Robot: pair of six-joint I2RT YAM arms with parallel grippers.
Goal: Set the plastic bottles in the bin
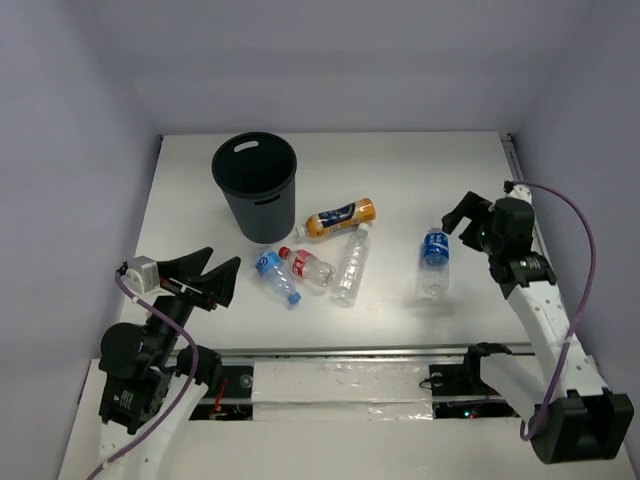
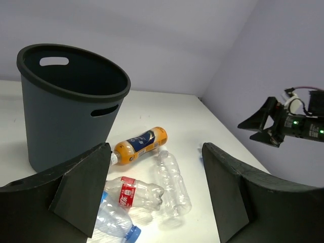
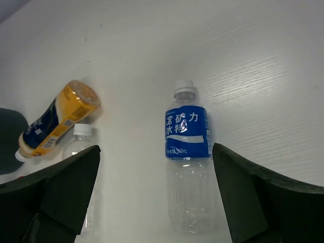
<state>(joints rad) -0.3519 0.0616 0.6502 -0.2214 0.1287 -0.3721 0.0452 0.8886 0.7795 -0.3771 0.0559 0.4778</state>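
While spread wide over the near-left desk [image 1: 400, 170], gripping nothing: left fingers [image 1: 190, 266], aimed rightward. Farther back, upright on the desk, mouth open: bin [image 1: 262, 215]. Just right of its base, lying flat in a cluster, all outside it: blue-cap bottle [image 1: 275, 275] nearest the left fingers, touching red bottle [image 1: 308, 267]; behind those, orange bottle [image 1: 340, 217] on its side, cap toward the bin; just beside its other end, the cap of plain bottle [image 1: 352, 265], body stretched toward the near edge alongside the red one. Well apart to the right, alone and flat, cap toward the desk's far edge: blue-label bottle [image 1: 434, 262]. Beyond it, hovering over the desk's right side, likewise splayed apart and empty: right fingers [image 1: 462, 210], tilted down toward that bottle.
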